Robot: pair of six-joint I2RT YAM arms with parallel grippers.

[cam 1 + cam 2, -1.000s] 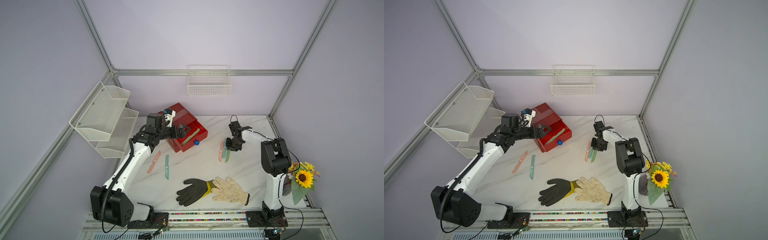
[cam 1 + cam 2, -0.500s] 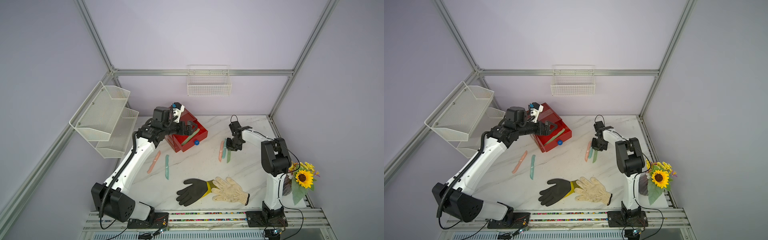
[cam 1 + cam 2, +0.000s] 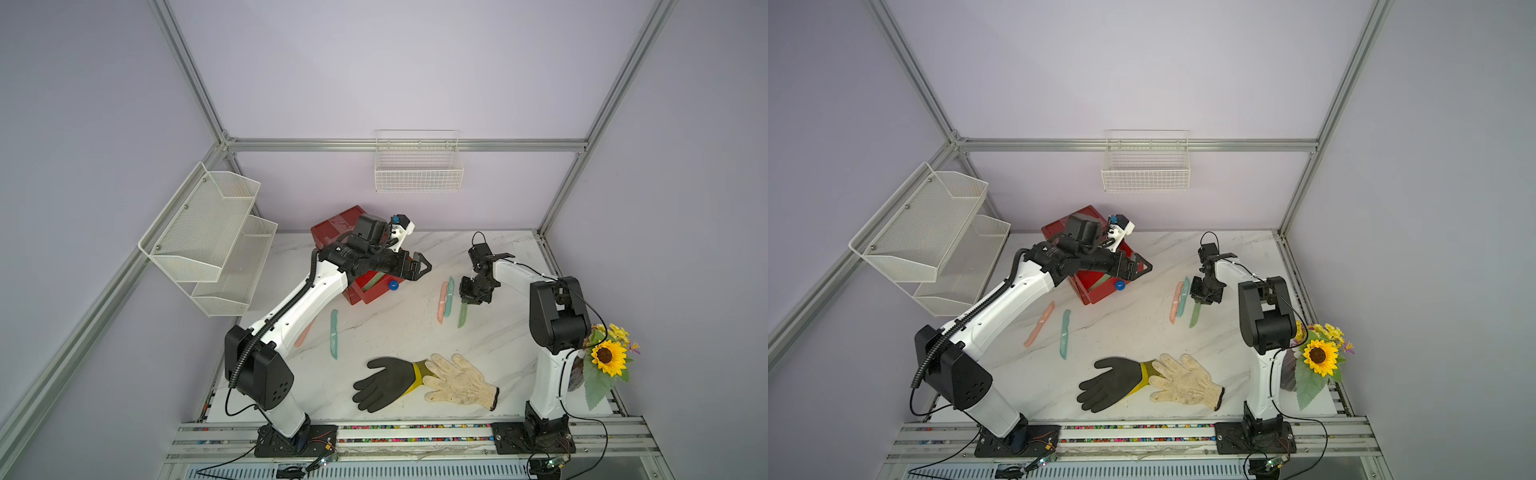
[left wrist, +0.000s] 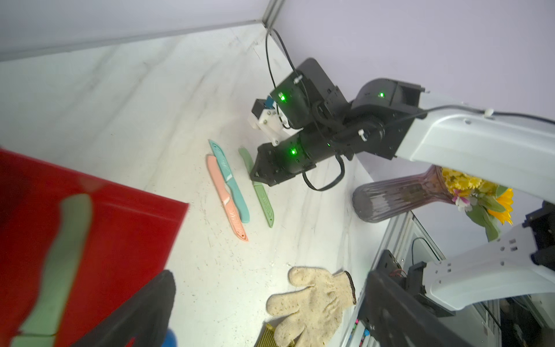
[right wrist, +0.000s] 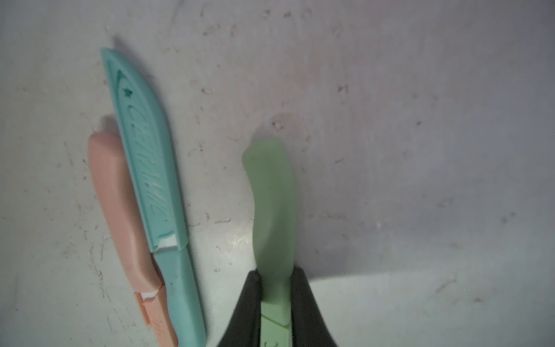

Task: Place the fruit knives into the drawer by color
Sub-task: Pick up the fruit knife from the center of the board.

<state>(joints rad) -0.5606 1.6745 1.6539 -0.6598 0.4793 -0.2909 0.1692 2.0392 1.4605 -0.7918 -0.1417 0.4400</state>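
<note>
My right gripper (image 5: pixel 274 275) is clamped on the middle of a mint green knife (image 5: pixel 270 195), well off to the right-arm side of the red drawer (image 3: pixel 332 224). Just beside it, toward the drawer, a teal knife (image 5: pixel 150 165) and a pink knife (image 5: pixel 120 210) lie touching. My left gripper (image 3: pixel 422 268) hangs with its fingers spread wide at the front of the drawer's pulled-out tray, where the other mint green knife (image 4: pixel 60 255) lies. A second teal knife (image 3: pixel 333 334) and a second pink knife (image 3: pixel 1038 326) lie in front of the drawer.
</note>
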